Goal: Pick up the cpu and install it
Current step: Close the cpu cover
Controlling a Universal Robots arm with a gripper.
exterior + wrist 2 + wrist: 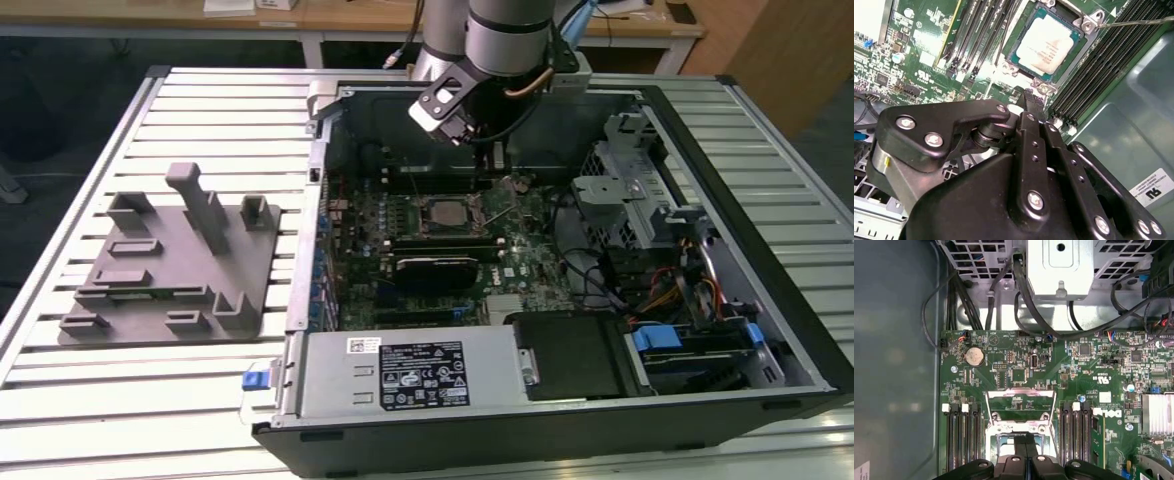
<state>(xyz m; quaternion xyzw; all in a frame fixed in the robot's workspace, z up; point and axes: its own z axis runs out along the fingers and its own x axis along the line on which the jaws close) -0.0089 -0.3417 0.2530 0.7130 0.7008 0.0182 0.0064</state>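
cpu [1046, 45]: seated flat in the socket [1086, 22] on the motherboard [1019, 365], silvery top plate fully exposed. Nothing is touching it in the second wrist view. Thin retention lever [1139, 21] stands free just beside one socket corner.

Load plate [1020, 405]: swung up off the socket, as seen in the first wrist view.

Memory slots [1089, 75]: rows run along both sides of the socket; most of those that can be seen are unfilled.

Gripper [1033, 96]: fingers pressed together with only a thin seam between them in both wrist views, holding nothing. Tips hang over the edge of the socket, near the cpu but apart from it.

Coin cell [974, 356]: on the board beyond the socket, towards the drive cage.

Computer case [801, 330]: lies open on its side on a slatted metal table [200, 110], with the arm reaching down into it. Power supply [400, 375] sits along the near wall.

Grey plastic tray [174, 270]: upright posts, on the table at the exterior view's left, well apart from the gripper.
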